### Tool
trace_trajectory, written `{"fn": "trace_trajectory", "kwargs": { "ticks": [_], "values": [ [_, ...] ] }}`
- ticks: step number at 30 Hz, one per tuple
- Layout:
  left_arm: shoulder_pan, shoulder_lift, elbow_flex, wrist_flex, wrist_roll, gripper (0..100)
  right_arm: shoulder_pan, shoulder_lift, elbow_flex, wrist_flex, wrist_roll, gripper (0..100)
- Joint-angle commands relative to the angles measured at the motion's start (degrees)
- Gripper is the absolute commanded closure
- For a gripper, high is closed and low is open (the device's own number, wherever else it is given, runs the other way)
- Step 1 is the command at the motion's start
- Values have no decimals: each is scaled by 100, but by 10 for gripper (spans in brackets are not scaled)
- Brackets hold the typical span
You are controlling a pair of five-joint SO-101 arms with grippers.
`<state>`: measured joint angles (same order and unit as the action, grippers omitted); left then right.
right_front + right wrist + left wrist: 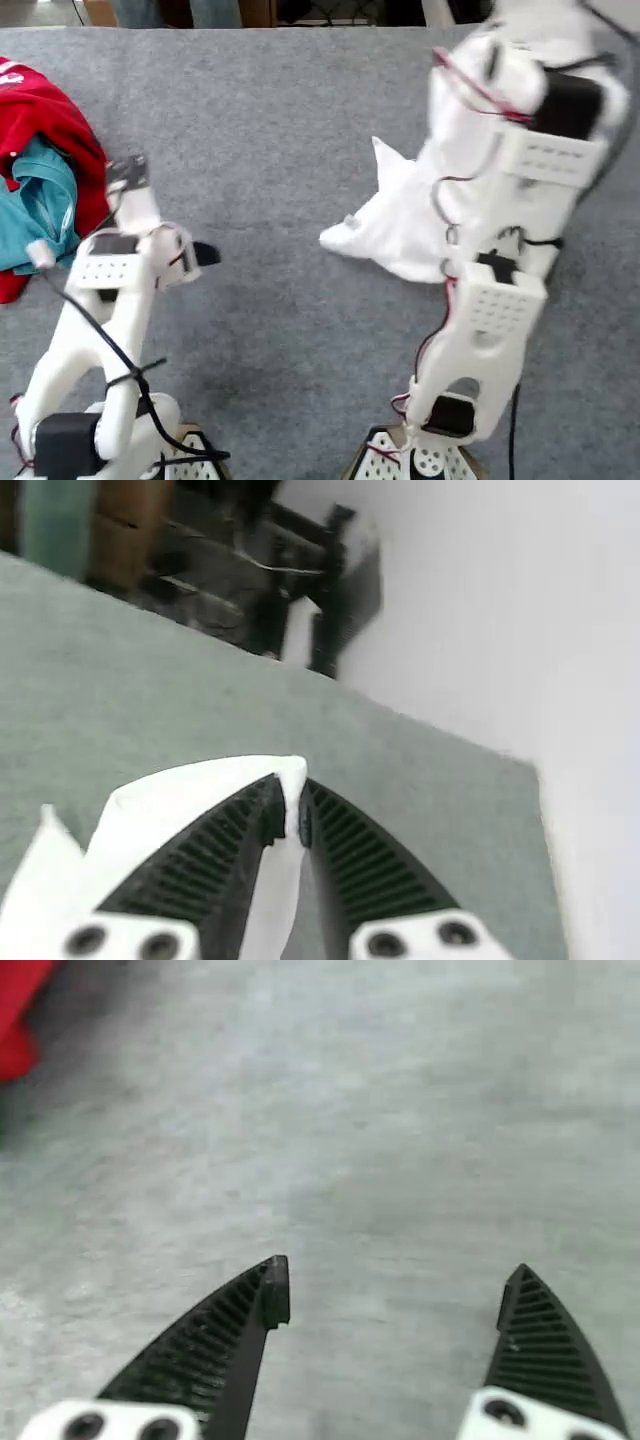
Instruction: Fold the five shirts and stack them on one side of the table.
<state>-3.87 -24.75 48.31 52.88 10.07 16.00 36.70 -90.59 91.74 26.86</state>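
A white shirt hangs crumpled from my right gripper, its lower part resting on the grey table at centre right. In the right wrist view the right gripper is shut on a fold of the white shirt, lifted above the table. At the left edge lies a pile with a red shirt and a teal shirt. My left gripper stands just right of that pile. From its own wrist the left gripper is open over bare cloth, with the red shirt off to one corner.
The grey table cover runs wide between the two arms. The far table edge borders furniture and a white wall. Red cables run along the right arm.
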Motion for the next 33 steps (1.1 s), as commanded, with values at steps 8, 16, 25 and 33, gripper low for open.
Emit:
{"fn": "trace_trajectory", "kwargs": {
  "ticks": [8,16,25,33],
  "values": [
    [2193,1257,-2211,229,501,658,1846,1042,549,141,-545,983],
    [2580,4105,-6132,1952,3024,662,2048,2941,532,-185,-1125,983],
    [2985,6391,-11266,4721,5020,684,1697,4259,-523,-343,-1758,983],
    [3345,7895,-12374,4782,5073,717,1697,4418,-523,-580,-1741,983]
  ]
}}
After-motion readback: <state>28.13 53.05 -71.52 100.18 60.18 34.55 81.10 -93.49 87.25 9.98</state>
